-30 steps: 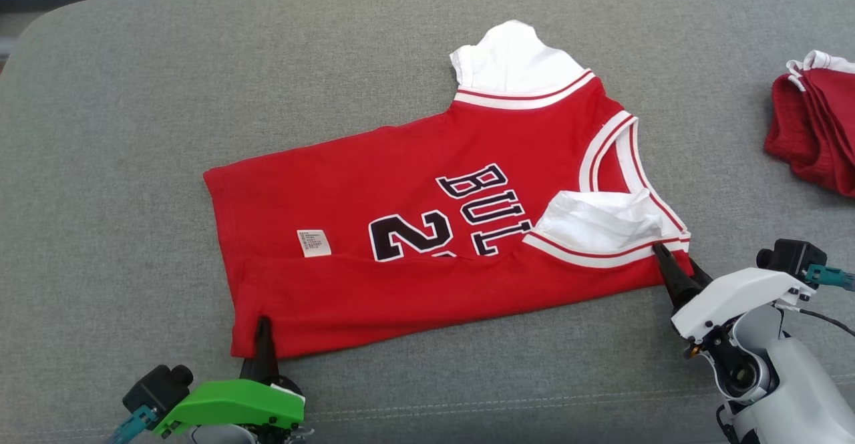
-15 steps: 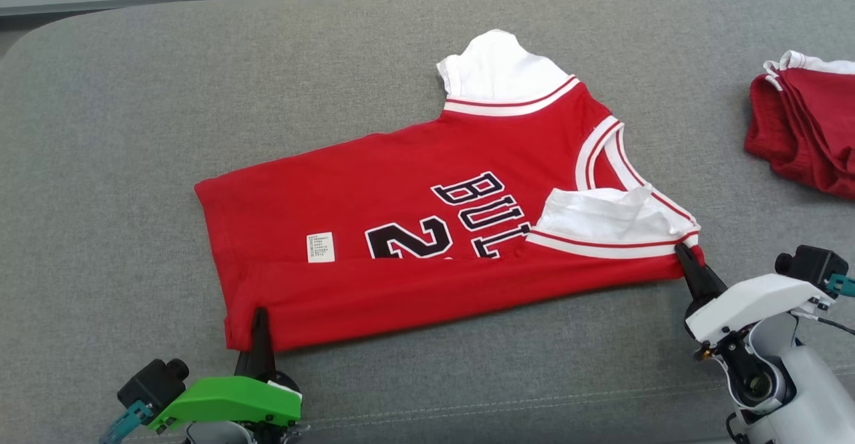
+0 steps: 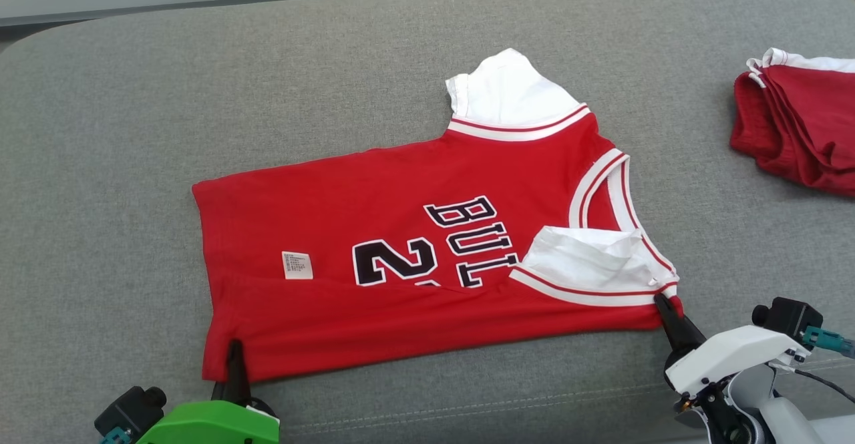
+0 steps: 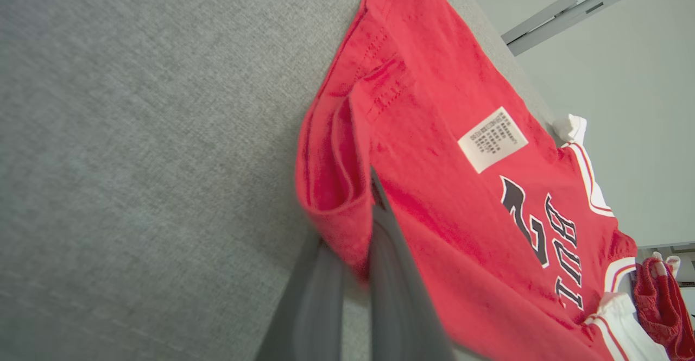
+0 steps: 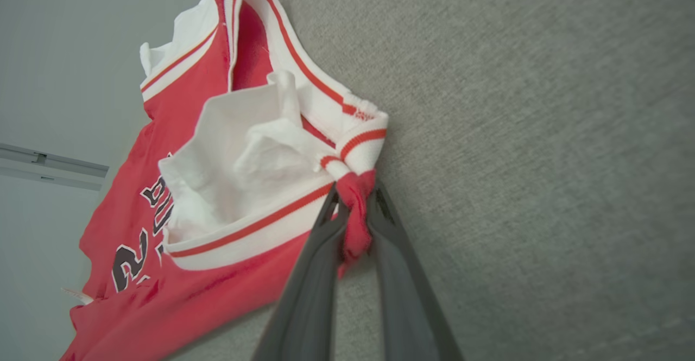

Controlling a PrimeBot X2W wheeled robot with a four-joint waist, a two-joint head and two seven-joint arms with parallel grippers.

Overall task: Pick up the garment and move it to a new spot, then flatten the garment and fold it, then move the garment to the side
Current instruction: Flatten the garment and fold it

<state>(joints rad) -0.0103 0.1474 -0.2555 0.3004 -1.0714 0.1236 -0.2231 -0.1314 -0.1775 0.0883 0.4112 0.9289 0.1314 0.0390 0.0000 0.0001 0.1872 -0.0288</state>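
Note:
The garment (image 3: 401, 230), a red jersey with white trim, black lettering and a small white label, lies spread on the grey cushion (image 3: 133, 130) with its near long edge folded over. At the hem's near left corner my left gripper (image 3: 234, 352) is shut on the fabric. The left wrist view has its fingers (image 4: 380, 225) pinching a folded red corner of the garment (image 4: 445, 149). My right gripper (image 3: 663, 304) is shut on the near shoulder corner. In the right wrist view, red cloth bunches between the fingertips of the right gripper (image 5: 355, 192), below the garment's white sleeve lining (image 5: 233, 154).
A pile of folded red and white clothing (image 3: 795, 130) lies at the cushion's far right. A stitched seam (image 3: 467, 407) runs along the cushion's front, close to both grippers. Bare grey fabric lies left of and beyond the jersey.
My right gripper has closed on the shoulder corner it stood open beside. The left grip is unchanged. The garment and both grippers sit lower in the picture.

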